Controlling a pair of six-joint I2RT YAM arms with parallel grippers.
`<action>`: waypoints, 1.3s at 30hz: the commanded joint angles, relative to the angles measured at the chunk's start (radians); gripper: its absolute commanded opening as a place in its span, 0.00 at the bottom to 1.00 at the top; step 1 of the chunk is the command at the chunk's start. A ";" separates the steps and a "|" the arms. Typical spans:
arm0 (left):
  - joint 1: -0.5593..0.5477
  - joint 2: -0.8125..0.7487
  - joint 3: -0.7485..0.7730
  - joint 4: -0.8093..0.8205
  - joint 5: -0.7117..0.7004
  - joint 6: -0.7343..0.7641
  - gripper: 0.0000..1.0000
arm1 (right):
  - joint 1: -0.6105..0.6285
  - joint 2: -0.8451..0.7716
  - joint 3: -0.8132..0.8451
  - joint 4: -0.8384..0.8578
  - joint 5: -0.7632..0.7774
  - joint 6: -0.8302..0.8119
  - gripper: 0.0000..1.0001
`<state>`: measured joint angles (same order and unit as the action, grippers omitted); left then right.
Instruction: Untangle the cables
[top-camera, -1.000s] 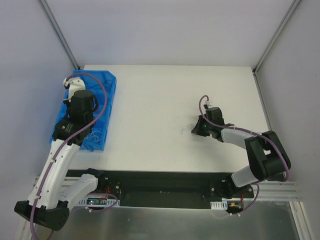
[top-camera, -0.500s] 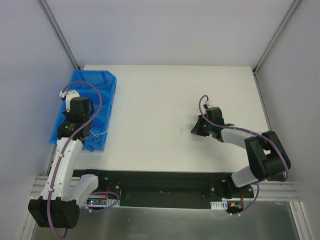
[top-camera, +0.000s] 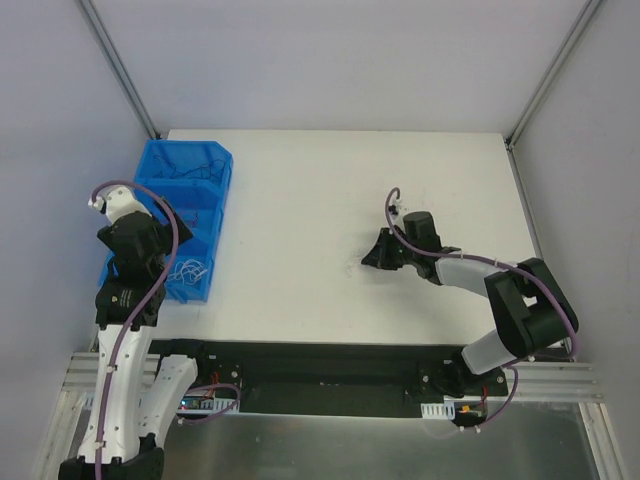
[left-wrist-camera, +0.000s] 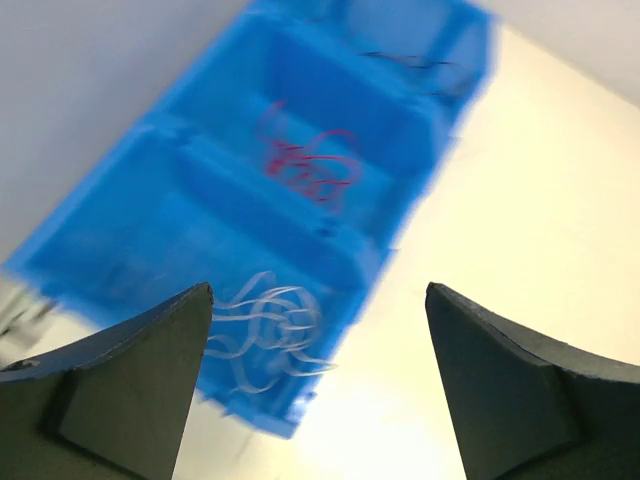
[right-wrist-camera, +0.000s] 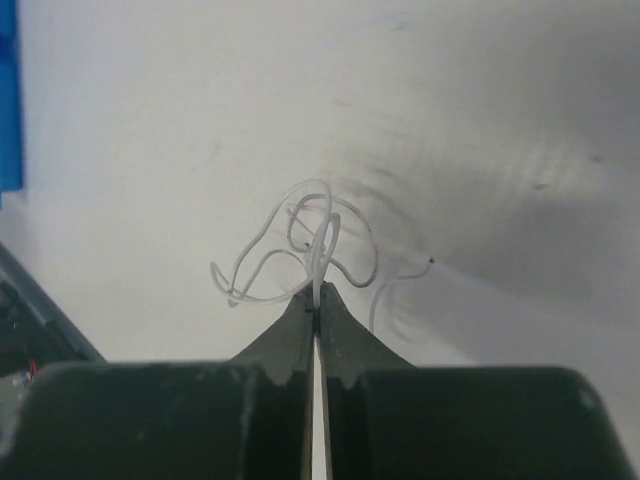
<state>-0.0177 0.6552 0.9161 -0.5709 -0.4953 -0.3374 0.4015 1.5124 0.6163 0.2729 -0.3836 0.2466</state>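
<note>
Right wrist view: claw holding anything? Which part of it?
Yes: the right claw is shut on a pale curly wire, pinching one strand at its fingertips; the other loops curl free. Left claw is open, empty.

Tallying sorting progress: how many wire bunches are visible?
4. In the blue bin: dark wires in the far compartment, red wires in the middle, pale wires nearest; plus a pale wire pinched in the right gripper. Others may be hidden.

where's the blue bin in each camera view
top external: blue bin at the far left, around mid-height.
left wrist: fills the upper left, running diagonally.
right wrist: only a blue sliver at the upper left edge.
shared landmark: the white table under it.
</note>
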 joint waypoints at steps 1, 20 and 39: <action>0.007 0.050 -0.023 0.173 0.493 -0.031 0.86 | 0.104 0.008 0.063 0.089 -0.143 -0.090 0.01; -0.571 0.627 -0.289 0.851 1.022 -0.330 0.75 | 0.223 -0.021 0.069 0.117 -0.176 -0.162 0.01; -0.633 0.834 -0.247 1.148 1.224 -0.416 0.00 | 0.238 -0.124 0.048 -0.024 0.171 -0.227 0.01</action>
<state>-0.6476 1.5551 0.6563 0.5140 0.6724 -0.7738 0.6277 1.4868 0.6716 0.3264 -0.4622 0.0799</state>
